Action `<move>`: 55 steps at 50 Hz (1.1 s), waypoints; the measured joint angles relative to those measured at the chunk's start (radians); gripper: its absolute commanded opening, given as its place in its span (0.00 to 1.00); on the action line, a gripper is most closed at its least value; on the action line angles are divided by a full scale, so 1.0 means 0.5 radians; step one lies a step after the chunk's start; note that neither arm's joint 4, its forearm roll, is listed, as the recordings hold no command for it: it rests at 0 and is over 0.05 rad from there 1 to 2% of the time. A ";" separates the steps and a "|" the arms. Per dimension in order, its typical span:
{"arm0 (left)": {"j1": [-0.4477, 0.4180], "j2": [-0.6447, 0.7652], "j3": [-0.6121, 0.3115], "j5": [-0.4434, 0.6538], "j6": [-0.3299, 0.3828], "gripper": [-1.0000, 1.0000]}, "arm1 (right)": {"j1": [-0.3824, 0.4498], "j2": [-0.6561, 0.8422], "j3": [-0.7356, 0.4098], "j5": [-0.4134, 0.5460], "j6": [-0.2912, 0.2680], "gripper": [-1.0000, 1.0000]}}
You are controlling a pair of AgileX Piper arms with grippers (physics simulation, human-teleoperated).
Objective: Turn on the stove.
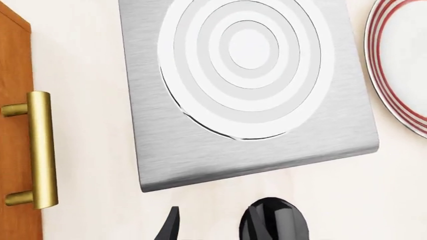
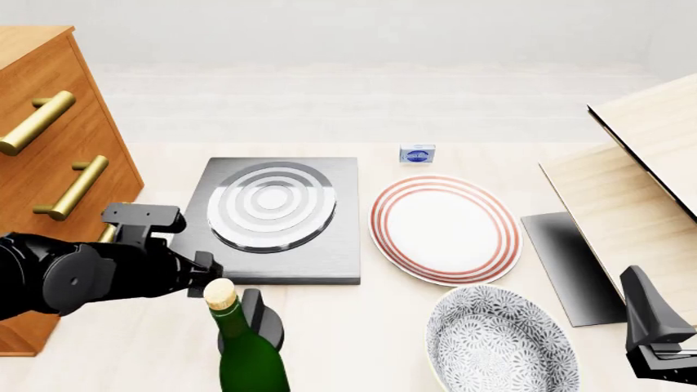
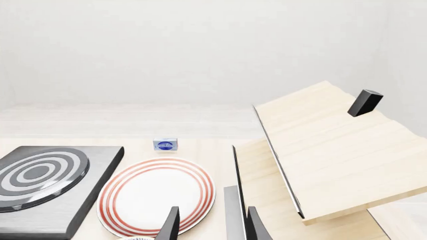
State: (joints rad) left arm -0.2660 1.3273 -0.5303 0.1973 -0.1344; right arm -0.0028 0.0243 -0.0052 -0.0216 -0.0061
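The stove lies on the tabletop, its black knob at the near edge, directly at the left hand, whose fingers are spread (right hand sits far off, also spread).

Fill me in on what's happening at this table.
The left tool hovers at the near edge of the stove, beside its black knob; the fingers look apart, holding nothing. A green bottle stands in front of the knob. The right tool idles off to the side near the red-ringed plate, also open.
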 measured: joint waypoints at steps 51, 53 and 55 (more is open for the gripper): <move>0.070 -0.945 -0.056 0.401 0.004 1.00 | 0.000 0.000 0.000 0.000 0.000 1.00; 0.066 -0.992 -0.068 0.405 0.010 1.00 | 0.000 0.000 0.000 0.000 0.000 1.00; 0.058 -1.042 -0.078 0.406 0.016 1.00 | 0.000 0.000 0.000 0.000 0.000 1.00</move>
State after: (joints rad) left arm -0.2371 0.8065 -0.5692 0.4003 -0.1264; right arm -0.0028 0.0243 -0.0052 -0.0216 -0.0061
